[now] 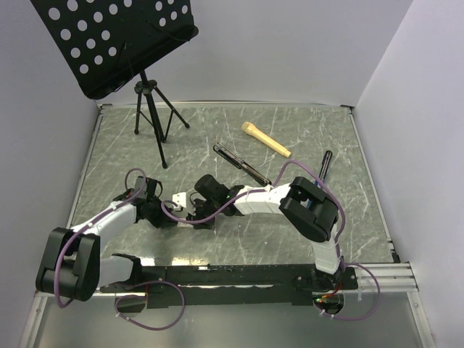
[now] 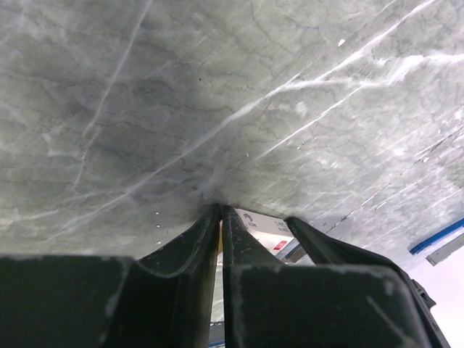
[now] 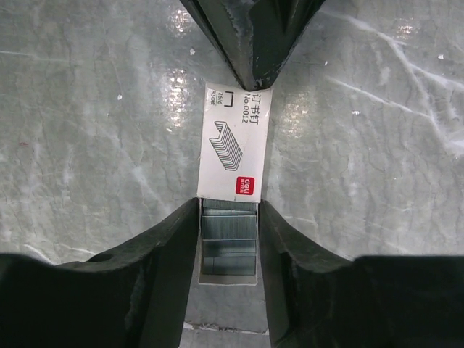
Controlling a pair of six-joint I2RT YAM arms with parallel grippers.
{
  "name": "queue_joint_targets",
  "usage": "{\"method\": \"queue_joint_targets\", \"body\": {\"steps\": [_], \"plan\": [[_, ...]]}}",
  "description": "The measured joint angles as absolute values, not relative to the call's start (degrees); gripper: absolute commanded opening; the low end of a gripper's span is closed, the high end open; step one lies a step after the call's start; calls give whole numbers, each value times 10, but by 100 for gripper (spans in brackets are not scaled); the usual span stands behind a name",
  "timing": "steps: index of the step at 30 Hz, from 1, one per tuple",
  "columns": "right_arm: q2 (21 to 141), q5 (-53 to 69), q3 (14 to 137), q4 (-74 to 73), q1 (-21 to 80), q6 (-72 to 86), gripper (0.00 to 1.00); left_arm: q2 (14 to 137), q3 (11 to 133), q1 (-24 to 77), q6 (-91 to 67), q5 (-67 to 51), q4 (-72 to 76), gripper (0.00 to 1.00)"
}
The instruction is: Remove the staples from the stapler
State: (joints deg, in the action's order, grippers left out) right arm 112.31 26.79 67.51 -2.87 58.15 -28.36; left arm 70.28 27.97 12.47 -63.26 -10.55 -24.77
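The stapler is a slim black bar lying flat at mid-table, beyond both grippers, with nothing touching it. No staples show in it. A white staple box lies between the grippers, also visible from above. Its tray is slid out, with silvery-grey staple strips inside. My right gripper has its fingers against both sides of the tray. My left gripper is closed at the box's far end. In its own view the left gripper shows only a thin slit between the fingers.
A thin black pen lies at the right. A beige-handled tool lies at the back. A music stand's tripod stands at the back left. The table's metal rail runs along the near edge.
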Motion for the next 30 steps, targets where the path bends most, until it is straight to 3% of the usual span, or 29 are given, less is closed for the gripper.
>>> {"method": "queue_joint_targets", "body": {"steps": [9,12,13,19,30], "plan": [[1069,264,667,-50,578,-276,57,690,283,128,-633,-83,-277,13],[1044,263,655,-44,577,-258,48,691,284,128,-633,-83,-277,12],[1038,262,650,-40,576,-244,40,691,283,128,-633,-83,-277,12],[1028,201,639,-42,566,-106,12,680,275,128,-635,-83,-273,12],[1016,61,624,-109,559,140,16,653,251,138,-648,-92,-259,12]]}}
